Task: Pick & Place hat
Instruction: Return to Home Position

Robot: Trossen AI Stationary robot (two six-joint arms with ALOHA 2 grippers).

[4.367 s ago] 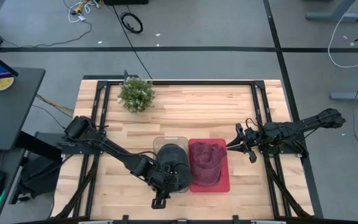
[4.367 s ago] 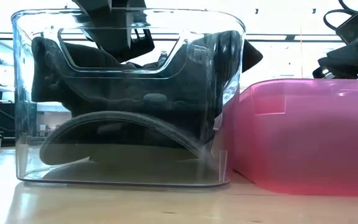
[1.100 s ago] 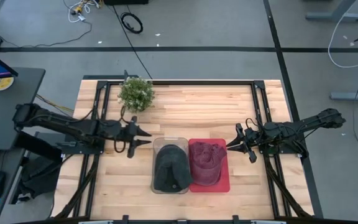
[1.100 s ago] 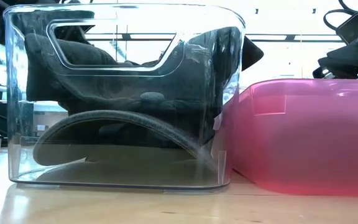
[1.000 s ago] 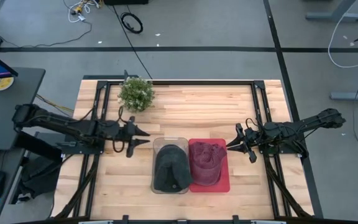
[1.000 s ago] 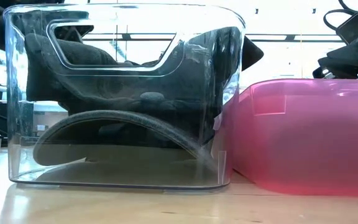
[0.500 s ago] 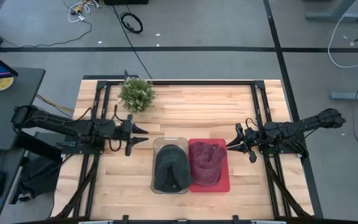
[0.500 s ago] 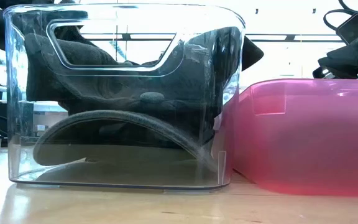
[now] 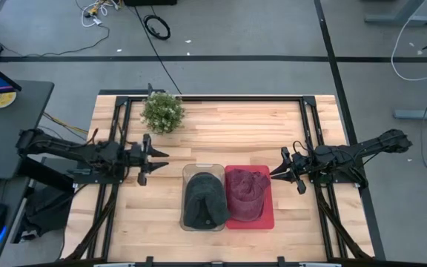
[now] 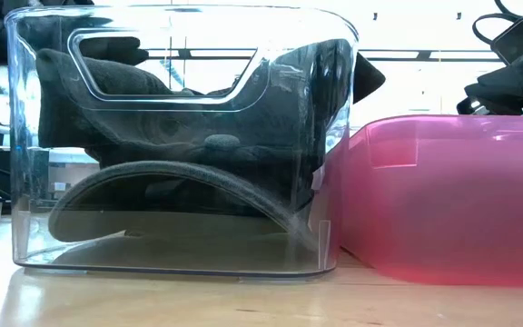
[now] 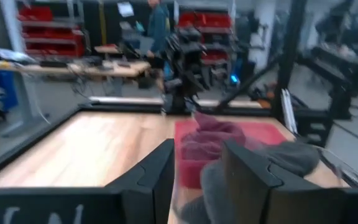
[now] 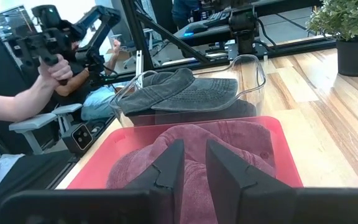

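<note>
Clear bin: The clear bin sits on the wooden table, near the front and about in the middle. You can see right through its walls.
In the clear bin: The black cap is inside and fills most of it. From the low view, the brim curves along the bottom and the soft top part bunches up above it.
Red bin: The red bin sits on the right side of the clear bin. Their sides touch or almost touch.
In the red bin: The red cap lies inside, all crumpled up.
Left gripper: The left gripper is over the left part of the table, near the clear bin but not touching it. Its fingers are apart and hold nothing.
Right gripper: The right gripper is just beside the right side of the red bin and points at it. Its fingers are a little bit apart, and nothing is between them.
Plant: A small green plant in a dark pot stands near the far left of the table, well apart from both bins.
Person: In the right wrist view, a person sits past the table with one hand up on a dark handle.
</note>
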